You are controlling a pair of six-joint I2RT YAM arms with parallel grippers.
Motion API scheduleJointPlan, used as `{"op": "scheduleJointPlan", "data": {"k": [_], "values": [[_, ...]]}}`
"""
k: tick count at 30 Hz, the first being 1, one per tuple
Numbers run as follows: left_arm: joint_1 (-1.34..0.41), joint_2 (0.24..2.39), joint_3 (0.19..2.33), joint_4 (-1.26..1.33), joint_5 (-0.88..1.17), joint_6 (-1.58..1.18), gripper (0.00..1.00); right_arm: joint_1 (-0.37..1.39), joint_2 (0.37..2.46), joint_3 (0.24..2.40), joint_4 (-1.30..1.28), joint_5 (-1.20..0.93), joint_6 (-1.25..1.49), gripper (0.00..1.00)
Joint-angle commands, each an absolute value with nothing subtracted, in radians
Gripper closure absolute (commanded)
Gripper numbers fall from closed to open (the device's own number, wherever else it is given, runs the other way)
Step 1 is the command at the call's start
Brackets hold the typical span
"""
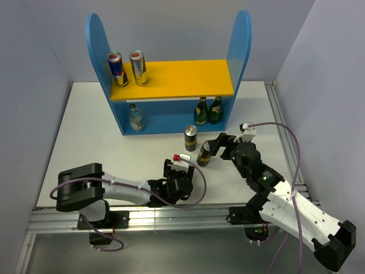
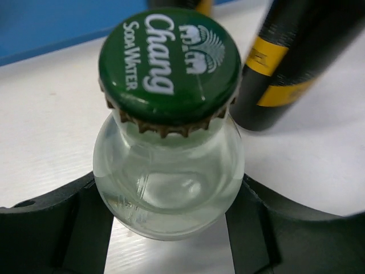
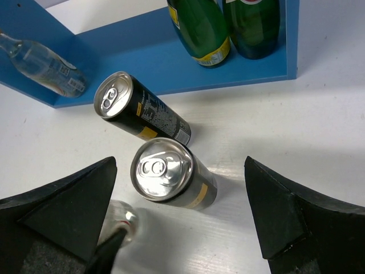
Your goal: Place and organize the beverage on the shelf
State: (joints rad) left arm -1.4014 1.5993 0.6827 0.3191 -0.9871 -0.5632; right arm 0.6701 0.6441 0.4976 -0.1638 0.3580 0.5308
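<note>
**Left arm has a bottle, right arm hangs wide over a can**

From above, the left gripper (image 2: 169,200) and its catch are buried under the wrist, so go to the left wrist camera. There a clear bottle (image 2: 169,188) with a green Chang Soda Water cap fills the view. The dark fingers (image 2: 51,228) press in on both sides of its glass. Its lower body and base are hidden beneath its own shoulder, so I cannot tell whether it stands on the table (image 1: 85,131).

Just past it, one black-and-gold can (image 2: 288,63) is cropped at the top.

In the right wrist view the right gripper (image 3: 181,171) is spread wide, clear of everything. The nearer black-and-gold can (image 3: 171,174) stands upright between its fingers. The farther black-and-gold can (image 3: 140,111) stands just behind, close in front of the shelf (image 1: 96,51). At lower left there is only a sliver of glass, with a dark bar across it.

On the shelf's yellow-orange upper board, at the left end, a blue-and-silver can (image 1: 117,68) and a gold can (image 1: 138,67) stand side by side.

Below them on the lower level is a second clear bottle (image 1: 135,117). Two green bottles (image 1: 208,111) are tucked in the lower right corner. Their tops are hidden by the board from above and cut off in the right wrist view.
</note>
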Motion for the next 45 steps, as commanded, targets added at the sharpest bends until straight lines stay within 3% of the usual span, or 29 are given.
{"op": "scheduleJointPlan", "data": {"k": [1, 10, 20, 30, 45], "values": [[-1.384, 1.485, 0.683, 0.31, -1.146, -0.62, 1.0, 0.675, 0.646, 0.492, -0.117, 0.374, 0.531, 0.0], [-1.143, 1.35, 0.555, 0.579, -1.071, -0.467, 1.0, 0.675, 0.644, 0.489, -0.112, 0.37, 0.531, 0.0], [-0.818, 1.496, 0.618, 0.856, -0.848, -0.31, 1.0, 0.675, 0.643, 0.488, -0.112, 0.368, 0.531, 0.0], [-0.692, 1.686, 0.765, 0.92, -0.762, -0.272, 1.0, 0.675, 0.658, 0.48, -0.101, 0.371, 0.531, 0.0], [-0.584, 1.805, 0.885, 0.858, -0.716, -0.313, 1.0, 0.675, 0.703, 0.472, -0.072, 0.365, 0.528, 0.0]]}}
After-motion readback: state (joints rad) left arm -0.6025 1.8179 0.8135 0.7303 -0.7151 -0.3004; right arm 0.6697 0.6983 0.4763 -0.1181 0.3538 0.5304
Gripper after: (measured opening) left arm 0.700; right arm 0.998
